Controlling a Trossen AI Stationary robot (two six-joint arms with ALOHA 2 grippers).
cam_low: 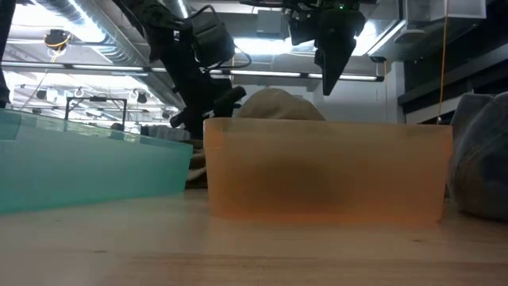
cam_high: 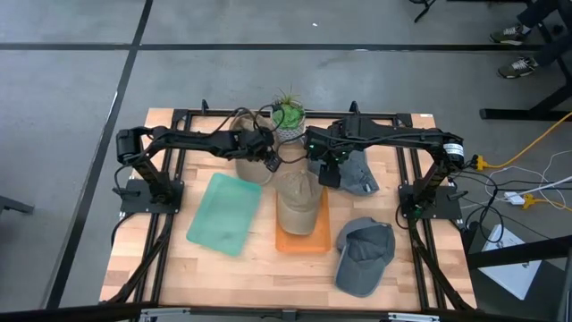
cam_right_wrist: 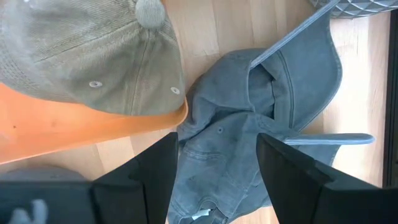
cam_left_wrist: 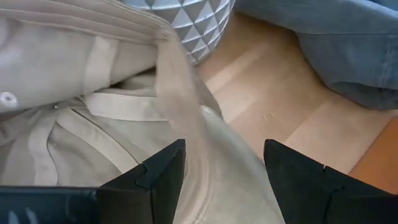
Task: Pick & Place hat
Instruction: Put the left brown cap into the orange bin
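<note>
Strap [cam_left_wrist: 180, 99] between left fingers [cam_left_wrist: 155, 177], wrist-only.

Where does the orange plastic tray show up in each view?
High view: orange plastic tray at table centre, under the khaki corduroy cap.
Low view: tray fills the middle, cap crown above its rim.
Left wrist view: orange corner only.
Right wrist view: tray beneath the cap.
Shared landmark: the cap.

Wooden surface [cam_high: 179, 268]: teal tray [cam_high: 224, 213] left of centre, orange tray [cam_high: 302, 240] mid, touching neither. Grey cap [cam_high: 365, 257] front right, second grey cap [cam_high: 359, 173] behind it, beige cap [cam_high: 251, 167] and potted plant [cam_high: 288, 118] at the back.
</note>
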